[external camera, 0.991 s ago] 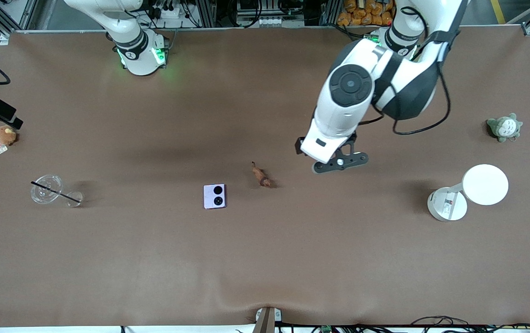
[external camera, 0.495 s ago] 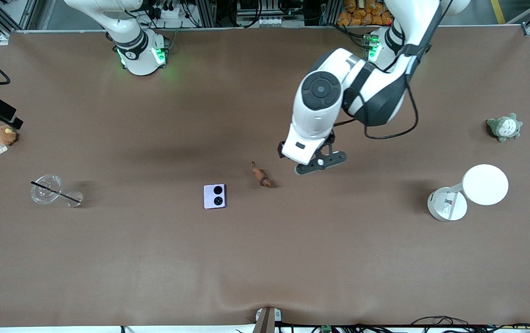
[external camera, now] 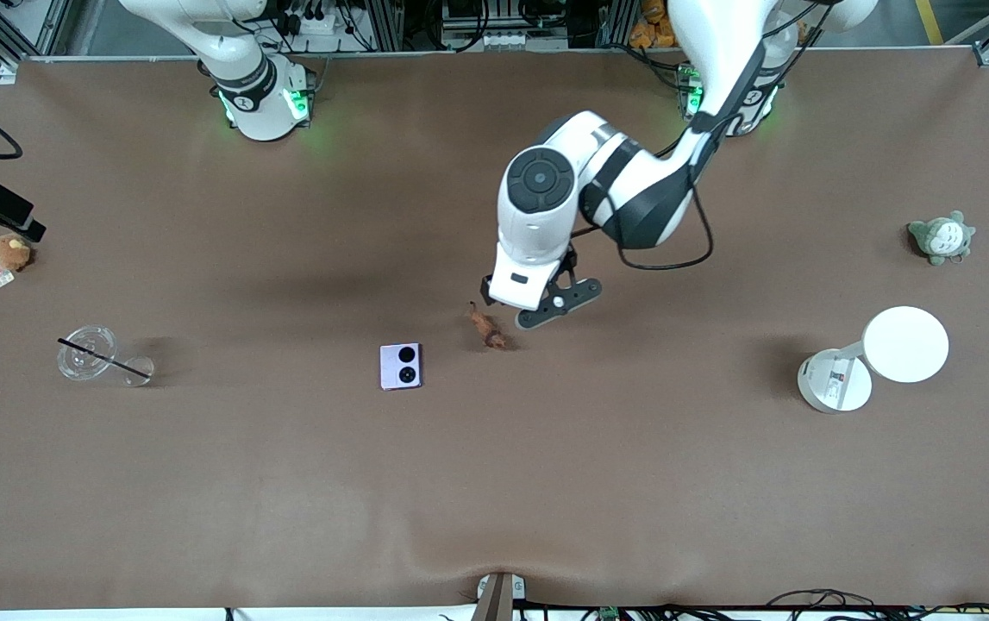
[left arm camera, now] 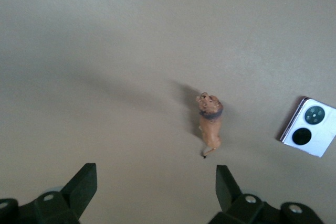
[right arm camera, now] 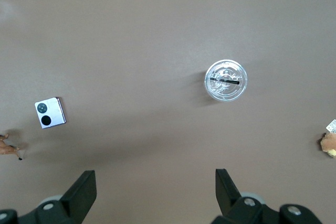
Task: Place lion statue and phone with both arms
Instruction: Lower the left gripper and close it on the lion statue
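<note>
Both your grippers are spread wide: left gripper (left arm camera: 152,184) hangs over the lion (external camera: 487,329), right gripper (right arm camera: 152,190) waits up high.

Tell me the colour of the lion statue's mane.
Darker brown than the tan-orange body of the lion statue; clearest in the left wrist view.

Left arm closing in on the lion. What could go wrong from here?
1. The lion statue is tiny against the left gripper's wide-open jaws; a slightly off descent could knock it over rather than grip it.
2. The phone lies close beside the lion, toward the right arm's end; a sideways nudge might shove one into the other.
</note>
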### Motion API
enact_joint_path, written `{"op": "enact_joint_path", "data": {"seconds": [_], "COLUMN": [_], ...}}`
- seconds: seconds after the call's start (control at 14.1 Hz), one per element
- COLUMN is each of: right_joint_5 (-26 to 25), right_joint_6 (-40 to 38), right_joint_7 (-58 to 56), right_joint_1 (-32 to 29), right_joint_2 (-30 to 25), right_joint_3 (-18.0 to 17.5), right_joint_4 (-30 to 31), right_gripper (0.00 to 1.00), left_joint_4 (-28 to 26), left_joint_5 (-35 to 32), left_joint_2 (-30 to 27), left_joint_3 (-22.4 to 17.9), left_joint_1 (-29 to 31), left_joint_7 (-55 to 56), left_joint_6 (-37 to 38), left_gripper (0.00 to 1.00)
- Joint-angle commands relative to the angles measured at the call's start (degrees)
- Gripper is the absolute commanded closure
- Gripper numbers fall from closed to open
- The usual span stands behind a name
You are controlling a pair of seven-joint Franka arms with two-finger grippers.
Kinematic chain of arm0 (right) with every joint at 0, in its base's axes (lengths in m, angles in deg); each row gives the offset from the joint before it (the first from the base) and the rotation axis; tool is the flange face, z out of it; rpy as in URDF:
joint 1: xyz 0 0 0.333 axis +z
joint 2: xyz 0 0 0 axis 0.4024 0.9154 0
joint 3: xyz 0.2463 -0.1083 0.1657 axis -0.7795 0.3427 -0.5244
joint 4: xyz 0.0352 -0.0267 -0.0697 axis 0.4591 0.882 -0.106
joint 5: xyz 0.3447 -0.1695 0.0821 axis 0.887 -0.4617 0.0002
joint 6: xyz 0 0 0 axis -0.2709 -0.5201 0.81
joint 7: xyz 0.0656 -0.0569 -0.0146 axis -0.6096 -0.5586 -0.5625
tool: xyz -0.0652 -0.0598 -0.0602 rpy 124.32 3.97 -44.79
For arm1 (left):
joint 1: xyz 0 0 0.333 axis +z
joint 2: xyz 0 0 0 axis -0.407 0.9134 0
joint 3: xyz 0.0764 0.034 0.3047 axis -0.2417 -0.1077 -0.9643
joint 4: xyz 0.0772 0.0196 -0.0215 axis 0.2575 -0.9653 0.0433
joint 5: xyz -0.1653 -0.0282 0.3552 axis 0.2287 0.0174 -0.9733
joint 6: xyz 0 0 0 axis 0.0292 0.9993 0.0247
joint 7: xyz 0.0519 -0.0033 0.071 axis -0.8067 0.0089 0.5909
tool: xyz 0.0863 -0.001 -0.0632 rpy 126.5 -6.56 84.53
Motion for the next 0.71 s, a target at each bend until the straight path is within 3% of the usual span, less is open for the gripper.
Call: {"op": "enact_joint_path", "data": {"seconds": [0.0, 0.35, 0.64], "right_joint_5": [-0.3, -0.3, -0.3], "right_joint_6": [-0.2, -0.2, -0.4], "right_joint_7": [0.6, 0.7, 0.7], "right_joint_1": [-1.1, -1.0, -0.7], "right_joint_2": [0.5, 0.6, 0.6], "right_joint_3": [-0.6, -0.6, -0.6], "right_joint_4": [-1.4, -1.4, -1.4], "right_gripper": [0.00, 0.00, 0.00], "left_joint_4": [2.1, 2.0, 1.9], "left_joint_5": [0.1, 0.1, 0.0], "left_joint_2": [2.4, 5.8, 10.1], "left_joint_3": [-0.2, -0.3, -0.6], "left_joint_1": [-1.1, -3.6, -4.8], "left_joint_7": [4.8, 12.8, 19.7], "left_joint_6": [-2.5, -6.6, -14.2], "left_gripper": [0.00, 0.00, 0.00]}}
